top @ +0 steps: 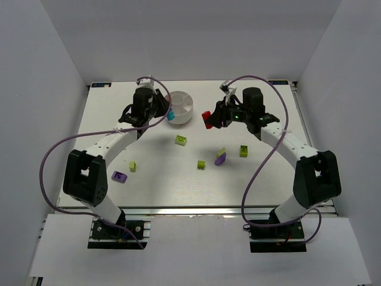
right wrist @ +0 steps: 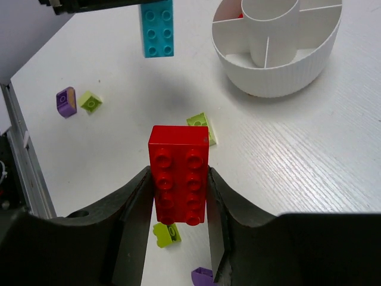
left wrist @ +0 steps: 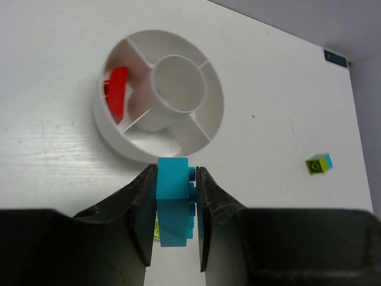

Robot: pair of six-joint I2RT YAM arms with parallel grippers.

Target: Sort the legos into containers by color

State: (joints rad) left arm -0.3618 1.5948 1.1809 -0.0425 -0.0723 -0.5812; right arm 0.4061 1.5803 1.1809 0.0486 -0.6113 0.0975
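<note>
well, cyan lego (left wrist: pixel 172 196) in left gripper (left wrist: pixel 177 176), corner label (left wrist: pixel 336 58) unreadable

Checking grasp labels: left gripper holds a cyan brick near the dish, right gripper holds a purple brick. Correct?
Not quite. The right gripper holds a red brick, not a purple one; the right wrist view shows it clearly. The left gripper does hold a cyan brick near the dish.

White arms (top: pixel 110 143), blk joints, purple cables (top: pixel 41 170); L claw (left wrist: pixel 175 171), R claw (right wrist: pixel 178 173) blk.
</note>
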